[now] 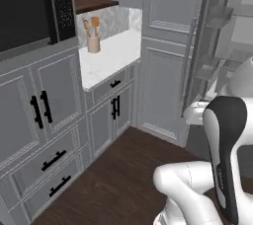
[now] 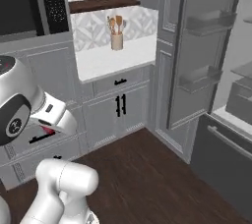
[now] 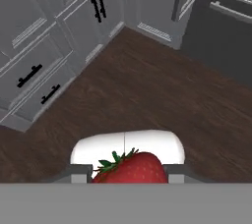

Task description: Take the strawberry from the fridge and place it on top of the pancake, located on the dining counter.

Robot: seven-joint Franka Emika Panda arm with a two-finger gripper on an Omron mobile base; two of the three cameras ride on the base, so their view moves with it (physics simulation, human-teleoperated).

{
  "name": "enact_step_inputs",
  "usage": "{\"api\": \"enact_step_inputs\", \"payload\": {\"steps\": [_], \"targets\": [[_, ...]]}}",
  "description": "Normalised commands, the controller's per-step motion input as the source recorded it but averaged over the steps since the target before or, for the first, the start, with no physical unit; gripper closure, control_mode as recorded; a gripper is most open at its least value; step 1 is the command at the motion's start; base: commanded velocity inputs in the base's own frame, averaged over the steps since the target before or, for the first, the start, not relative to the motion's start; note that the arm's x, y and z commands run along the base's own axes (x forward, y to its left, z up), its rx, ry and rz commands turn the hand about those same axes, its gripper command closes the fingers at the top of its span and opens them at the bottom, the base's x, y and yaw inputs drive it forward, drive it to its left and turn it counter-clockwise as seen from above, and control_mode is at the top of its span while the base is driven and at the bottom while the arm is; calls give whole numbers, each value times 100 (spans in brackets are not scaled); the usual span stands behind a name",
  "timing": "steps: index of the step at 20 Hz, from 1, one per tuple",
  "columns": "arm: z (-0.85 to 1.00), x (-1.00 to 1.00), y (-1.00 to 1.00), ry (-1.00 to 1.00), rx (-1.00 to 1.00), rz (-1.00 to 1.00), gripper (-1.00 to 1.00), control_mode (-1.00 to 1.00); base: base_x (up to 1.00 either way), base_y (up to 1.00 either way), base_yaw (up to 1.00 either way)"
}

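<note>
With the strawberry (image 3: 129, 168) sitting red and green-capped at the bottom of the hand view, pinched between the 2 dark tips of the claw (image 3: 128, 173), I log the pick as done: the claw is closed on the berry and carries it above the dark wood floor (image 3: 147, 95).

The fridge (image 2: 216, 75) is beside the rig with its door swung wide; door bins and pale inner shelves show in the right base view, and the dark bottom drawer (image 2: 224, 161) sits below them. I judge that closing the door is not part of the task as written, so I leave it.

Surroundings noted: light grey cabinets (image 1: 49, 120) with black handles, a short white desk (image 1: 111, 54) carrying a utensil holder (image 1: 93, 43), and a dark oven (image 1: 29, 7) at the upper left of the left base view.

Status, as I judge it:
1. Retrieve from fridge: complete.
2. Transport to the dining counter: pending. These frames point at cabinets and fridge, so I expect the base must turn and drive.
3. Place on the pancake: pending.

Risk: the berry is tiny and round, so it could slip from the tips during the drive. I cannot judge grip depth from this angle.
</note>
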Motion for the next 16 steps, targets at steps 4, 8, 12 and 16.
{"api": "enact_step_inputs", "payload": {"steps": [4, 8, 12, 16], "targets": [[0, 0, 0, 0, 0, 0, 100, 100, -62, 6, 88], [0, 0, 0, 0, 0, 0, 100, 100, -37, 32, 94], [0, 0, 0, 0, 0, 0, 100, 100, -6, 83, 92], [0, 0, 0, 0, 0, 0, 100, 100, 2, 100, 55]]}}
